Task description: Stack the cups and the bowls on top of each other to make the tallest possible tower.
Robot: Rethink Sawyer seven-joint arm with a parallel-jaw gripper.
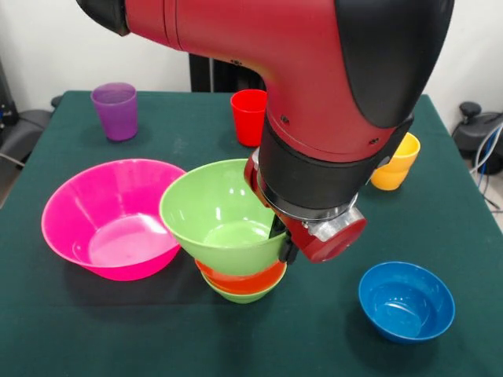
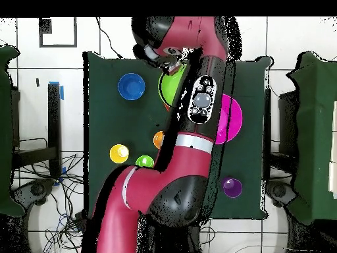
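The tower stands at the table's middle: a large lime green bowl (image 1: 216,216) is held tilted above a red-orange bowl (image 1: 242,279), which rests in a small green bowl (image 1: 240,296). My gripper (image 1: 283,239) straddles the large green bowl's right rim, one dark finger inside and one outside, shut on it. The huge pink bowl (image 1: 110,216) stands just left of the tower. The blue bowl (image 1: 406,301) is at the front right. A purple cup (image 1: 115,110) and a red cup (image 1: 248,116) stand at the back. A yellow cup (image 1: 408,146) shows past my arm.
My arm's thick red and black wrist (image 1: 330,118) hangs over the table's middle and right. In the overhead view a light green cup (image 2: 145,161) stands by the yellow cup (image 2: 119,153) and an orange cup (image 2: 158,139); the arm hides the red cup there.
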